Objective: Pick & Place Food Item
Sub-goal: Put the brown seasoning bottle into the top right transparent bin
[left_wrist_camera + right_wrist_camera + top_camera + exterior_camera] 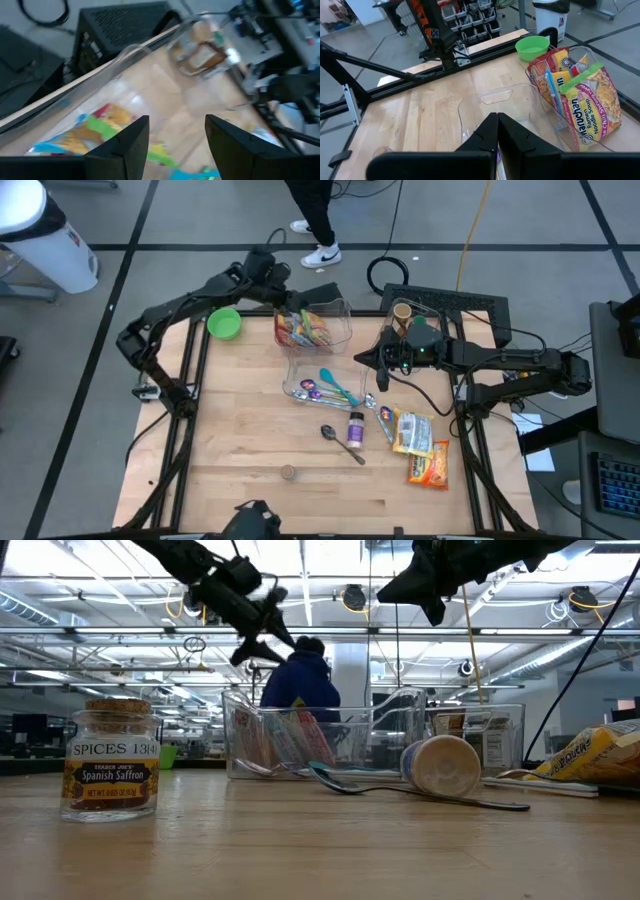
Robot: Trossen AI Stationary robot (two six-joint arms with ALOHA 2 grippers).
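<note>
Nearest the front edge of the worktop (240,450) stands a saffron jar (110,760), with a spoon (341,444) and a small toppled bottle (355,428) behind it, none of them engaged. Beyond these, the ramen packets (304,329) stand on edge in the clear bin (341,314), the walls apparently propping them upright. The left claw (296,299) hangs directly over that bin with fingers parted and empty, consistent with a packet just deposited, while the right claw (362,360), clenched on nothing, waits above the adjacent clear tray (297,370).
</note>
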